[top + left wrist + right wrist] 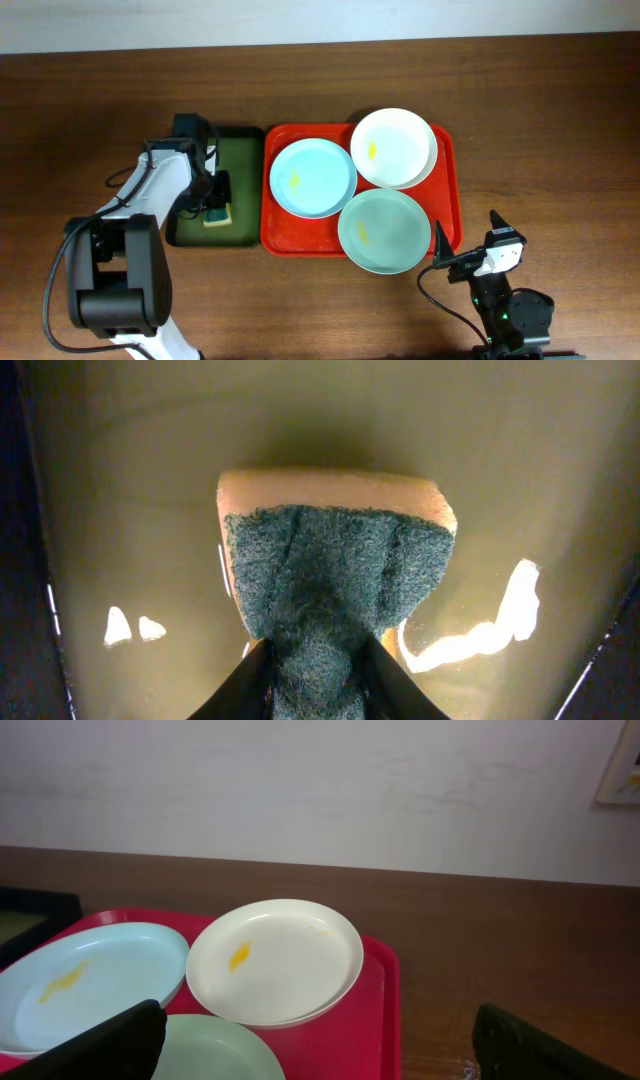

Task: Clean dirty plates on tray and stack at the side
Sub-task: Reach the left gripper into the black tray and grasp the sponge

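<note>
**Sponge in the claw, three smeared plates waiting**

The left claw (318, 675) is pinched narrow on the sponge (335, 560), whose green scouring face buckles between the fingers. It sits low over the dark green tray (240, 150), left of the red tray (290, 235). The right claw (320, 1045) is spread wide and holds nothing, near and to the right over the counter (560, 120).

The step in hand looks like lifting the sponge to carry it to a plate. The blue plate (312, 177) is closest, so it is the sensible first target. Raise the sponge clear of the tray rims before crossing, then bring the scouring face down flat on the yellow smear.

All three plates lie face up on the red tray and, being round, have no long axis. The white plate (393, 148) is far right, and its rim seems to overlap the blue one. The mint plate (384, 231) is near right and overhangs the near rim. The red tray's long axis runs left to right.
</note>
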